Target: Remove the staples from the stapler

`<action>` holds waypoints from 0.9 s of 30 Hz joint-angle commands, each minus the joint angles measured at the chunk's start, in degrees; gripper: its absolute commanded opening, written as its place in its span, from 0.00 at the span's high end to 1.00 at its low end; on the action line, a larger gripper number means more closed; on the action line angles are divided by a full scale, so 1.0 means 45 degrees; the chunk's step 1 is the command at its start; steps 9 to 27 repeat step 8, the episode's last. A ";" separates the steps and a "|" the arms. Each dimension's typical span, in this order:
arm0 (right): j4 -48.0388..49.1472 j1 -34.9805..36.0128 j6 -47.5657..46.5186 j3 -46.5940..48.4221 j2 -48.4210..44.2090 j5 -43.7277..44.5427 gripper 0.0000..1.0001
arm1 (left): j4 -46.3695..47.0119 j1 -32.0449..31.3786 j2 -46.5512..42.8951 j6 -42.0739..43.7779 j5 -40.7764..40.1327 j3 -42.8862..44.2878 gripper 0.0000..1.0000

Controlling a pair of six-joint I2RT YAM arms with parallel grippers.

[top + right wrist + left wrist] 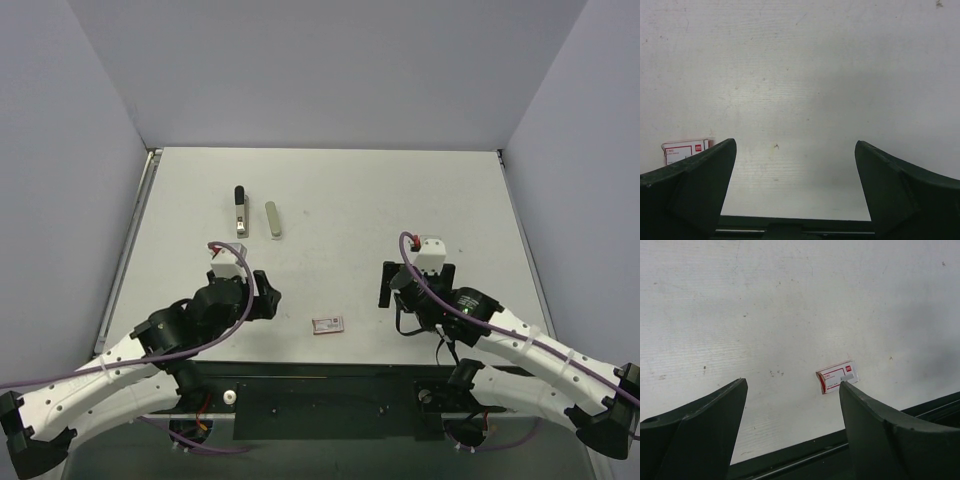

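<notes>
On the pale table (400, 190), at about 10 o'clock from its centre in the top view, we see the stapler (240, 212) lying flat. It is a slim silvery-beige metal body with its black end toward 12 o'clock. Just beside it at 3 o'clock, not touching, lies a rounded olive-grey bar (273, 220).

Grey walls close the far and side edges, and a dark frame runs along the near edge. Wide bare surface lies from 12 to 3 o'clock.

A small red-and-white box (327, 324) sits close to the near edge, at 4 o'clock from the left gripper (268, 295) and 8 o'clock from the right gripper (416, 290).

Both pincers are spread wide and hold nothing. Their matte dark wedge fingers (715, 415) frame the white, faintly speckled tabletop. The stapler lies well apart from both.
</notes>
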 commanded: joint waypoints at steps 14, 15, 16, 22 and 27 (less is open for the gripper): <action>-0.0677 -0.0082 -0.1423 0.0647 -0.1065 0.0691 0.00 | 0.0409 -0.0053 0.0272 0.0712 -0.1258 0.0601 0.12; -0.0677 -0.0082 -0.1423 0.0647 -0.1065 0.0691 0.00 | 0.0409 -0.0053 0.0272 0.0712 -0.1258 0.0601 0.12; -0.0677 -0.0082 -0.1423 0.0647 -0.1065 0.0691 0.00 | 0.0409 -0.0053 0.0272 0.0712 -0.1258 0.0601 0.12; -0.0677 -0.0082 -0.1423 0.0647 -0.1065 0.0691 0.00 | 0.0409 -0.0053 0.0272 0.0712 -0.1258 0.0601 0.12; -0.0677 -0.0082 -0.1423 0.0647 -0.1065 0.0691 0.00 | 0.0409 -0.0053 0.0272 0.0712 -0.1258 0.0601 0.12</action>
